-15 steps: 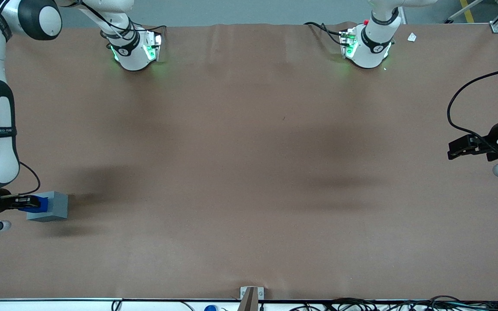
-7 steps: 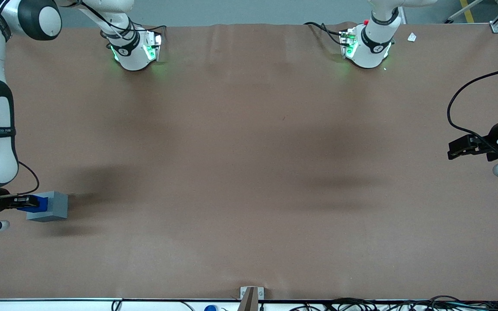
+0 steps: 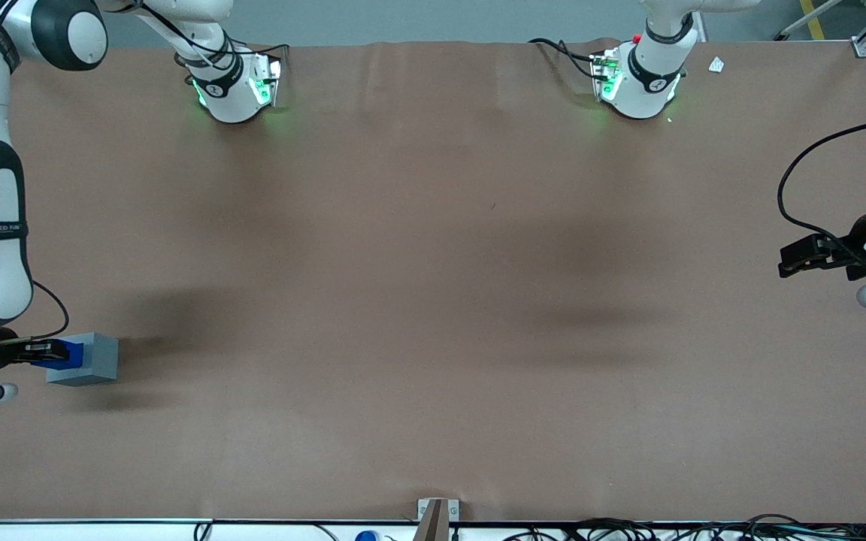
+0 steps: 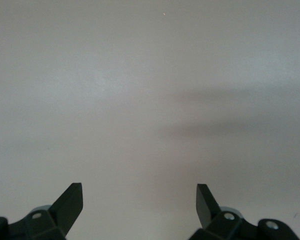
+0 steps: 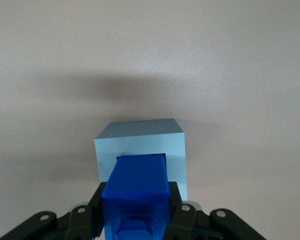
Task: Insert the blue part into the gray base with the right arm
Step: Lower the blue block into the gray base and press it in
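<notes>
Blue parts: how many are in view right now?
1. The blue part is held in the gripper, its leading end at the gray base socket, toward the working arm's end of the table. None seems hidden.

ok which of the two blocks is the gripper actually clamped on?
The blue part. The right arm's gripper has its fingers shut on its sides, its tip at the socket of the gray base, which no finger touches.

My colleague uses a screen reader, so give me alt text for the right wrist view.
The gripper holds the blue part with its tip at the square socket of the gray base, which sits on a plain tabletop.
</notes>
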Available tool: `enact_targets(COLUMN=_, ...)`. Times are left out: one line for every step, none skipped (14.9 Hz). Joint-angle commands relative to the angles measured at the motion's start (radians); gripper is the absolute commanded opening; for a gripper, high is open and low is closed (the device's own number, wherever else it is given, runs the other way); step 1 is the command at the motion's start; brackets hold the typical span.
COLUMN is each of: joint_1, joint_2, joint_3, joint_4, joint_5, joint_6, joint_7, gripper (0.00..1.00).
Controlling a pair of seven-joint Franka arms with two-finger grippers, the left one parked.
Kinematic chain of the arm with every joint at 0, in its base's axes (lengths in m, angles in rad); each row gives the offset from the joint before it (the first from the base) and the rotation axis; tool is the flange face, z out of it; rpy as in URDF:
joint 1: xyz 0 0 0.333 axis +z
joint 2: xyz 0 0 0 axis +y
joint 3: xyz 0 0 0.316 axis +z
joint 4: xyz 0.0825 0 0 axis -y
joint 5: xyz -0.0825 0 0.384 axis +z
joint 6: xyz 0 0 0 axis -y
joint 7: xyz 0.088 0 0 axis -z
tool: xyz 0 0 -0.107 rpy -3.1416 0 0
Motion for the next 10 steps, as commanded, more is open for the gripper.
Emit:
enact_targets(joint_1=0.004, joint_2=0.004, joint_3=-0.008, joint_4=-0.001, joint_5=0.015, joint_6=-0.003, joint_7=-0.017, gripper=0.04)
enact_targets(joint_1=0.004, joint_2=0.004, joint_3=-0.008, joint_4=-0.001, joint_5=0.016, joint_6=-0.001, joint_7=-0.017, gripper=0.04)
enact_targets(joint_1=0.004, joint_2=0.004, joint_3=-0.008, joint_4=-0.003, joint_5=0.016, joint_6=-0.001, joint_7=-0.017, gripper=0.05)
enact_targets(joint_1=0.004, joint_2=0.004, joint_3=-0.008, joint_4=-0.004, joint_5=0.015, joint_6=0.001, joint_7=-0.018, gripper=0.05)
enact_targets(joint_1=0.004, joint_2=0.004, joint_3=-0.008, joint_4=-0.006, joint_5=0.015, joint_6=0.007, joint_7=-0.018, gripper=0.05)
enact_targets(joint_1=0.004, joint_2=0.004, joint_3=-0.008, joint_4=-0.008, joint_5=0.015, joint_6=0.013, joint_7=-0.018, gripper=0.08)
enact_targets(joint_1=0.004, joint_2=0.006, joint_3=-0.008, joint_4=-0.008, joint_5=0.015, joint_6=0.014, joint_7=-0.017, gripper=0.1)
enact_targets(joint_1=0.004, joint_2=0.006, joint_3=-0.008, joint_4=-0.008, joint_5=0.015, joint_6=0.014, joint_7=-0.015, gripper=0.12)
enact_targets(joint_1=0.004, joint_2=0.006, joint_3=-0.008, joint_4=-0.008, joint_5=0.015, joint_6=0.014, joint_7=-0.015, gripper=0.21)
enact_targets(joint_1=0.004, joint_2=0.006, joint_3=-0.008, joint_4=-0.008, joint_5=0.015, joint_6=0.013, joint_7=-0.015, gripper=0.31)
